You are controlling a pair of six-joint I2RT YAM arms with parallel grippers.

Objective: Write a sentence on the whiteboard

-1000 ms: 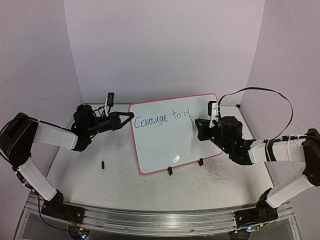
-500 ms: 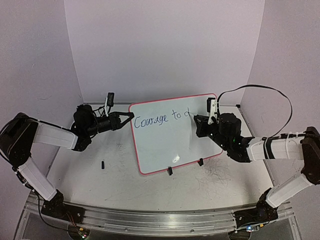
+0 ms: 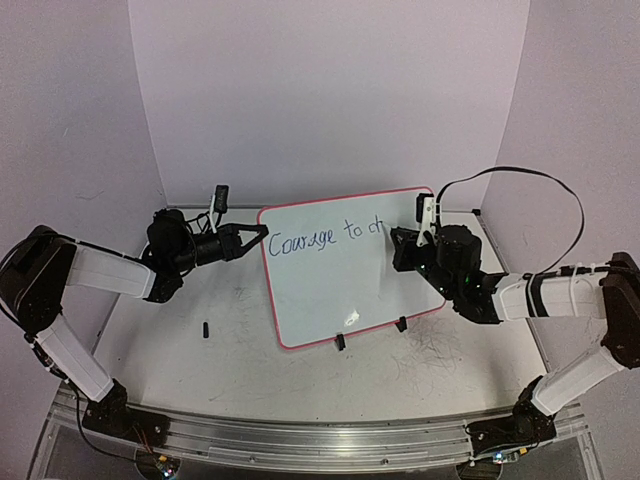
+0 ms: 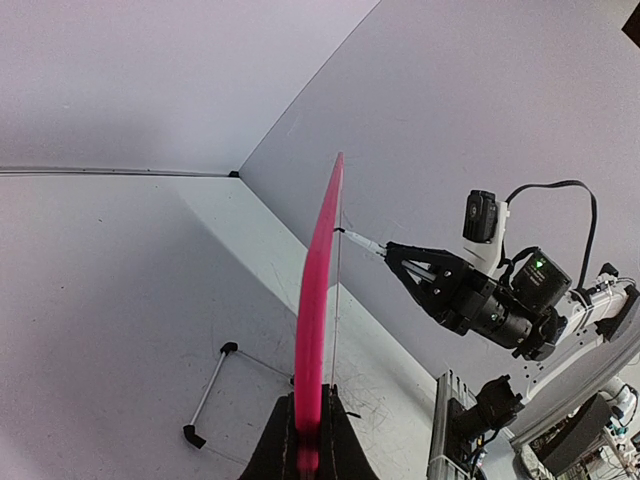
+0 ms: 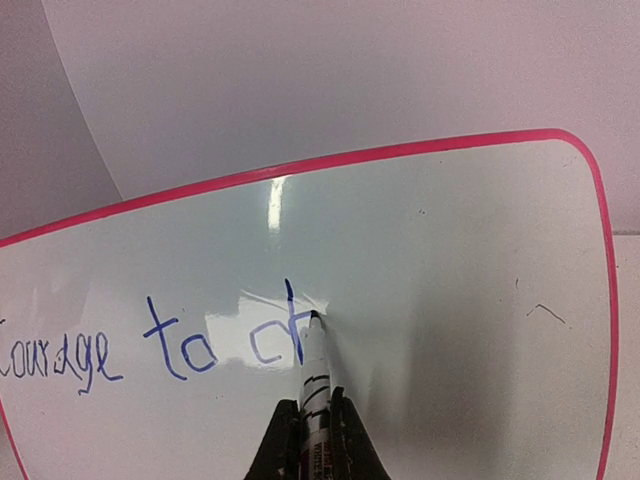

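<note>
The whiteboard (image 3: 330, 290) stands tilted on the tabletop, white with a red-pink rim. My left gripper (image 3: 262, 232) is shut on its upper left rim; the left wrist view shows the rim (image 4: 318, 300) edge-on between the gripper's (image 4: 308, 440) fingers. The sentence (image 3: 322, 240) reads "Courage to ch" in blue. My right gripper (image 5: 312, 405) is shut on a white marker (image 5: 318, 375). The marker's tip touches the whiteboard (image 5: 450, 300) just right of the "h" stroke of the sentence (image 5: 180, 350). From the left wrist, the right gripper (image 4: 395, 255) and marker (image 4: 360, 240) meet the board's face.
Two black clip feet (image 3: 340, 342) (image 3: 401, 324) hold the board's lower edge. A small black object (image 3: 205, 328) lies on the scuffed tabletop left of the board. A wire stand (image 4: 208, 390) props the board from behind. Walls close in at back and both sides.
The right gripper has shifted slightly right and up with the marker, adding the "h" stroke after the "c". The left gripper and the board have not moved.
</note>
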